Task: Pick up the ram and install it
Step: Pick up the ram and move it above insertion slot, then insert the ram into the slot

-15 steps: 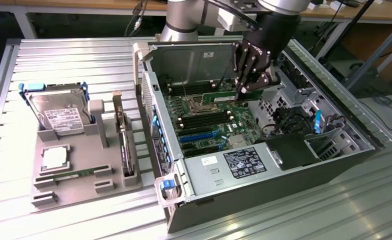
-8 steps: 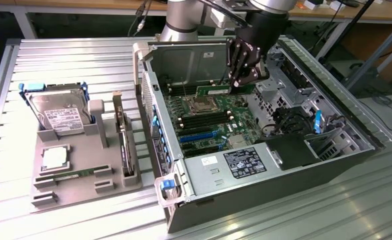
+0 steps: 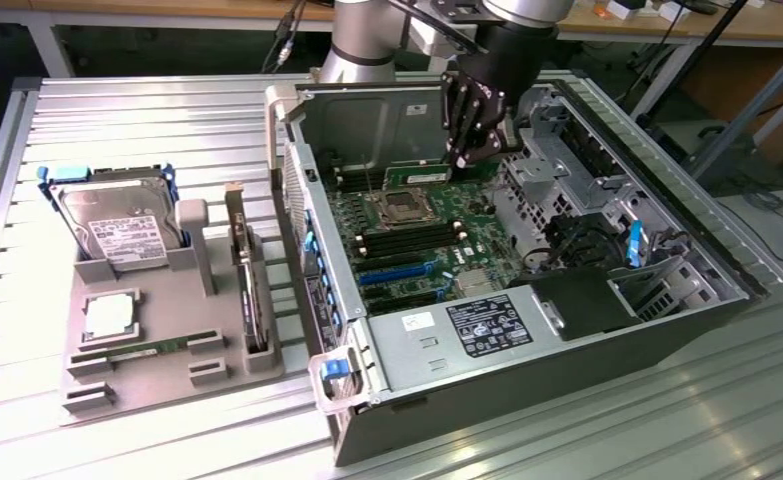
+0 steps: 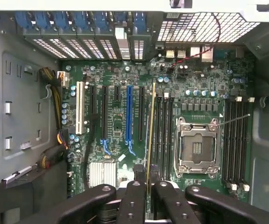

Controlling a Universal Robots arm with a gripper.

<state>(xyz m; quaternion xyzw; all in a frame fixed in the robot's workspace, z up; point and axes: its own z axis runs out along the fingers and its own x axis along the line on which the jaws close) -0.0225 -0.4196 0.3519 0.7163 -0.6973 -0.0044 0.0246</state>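
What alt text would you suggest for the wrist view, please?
The tool grips a thin green ram stick, seen edge-on, over the motherboard inside an open computer case. The stick runs alongside the black memory slots, next to the empty processor socket.

Exterior view high, angled down over the table (image 3: 124, 110) at the open computer case (image 3: 605, 390), wrist view close, facing straight into it, both sharing the motherboard (image 3: 425, 240).

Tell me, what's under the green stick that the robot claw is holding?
Under the ram, held by the gripper, lies the motherboard: long dark memory slots beside the empty processor socket. The strip of board directly beneath the ram is covered by it.
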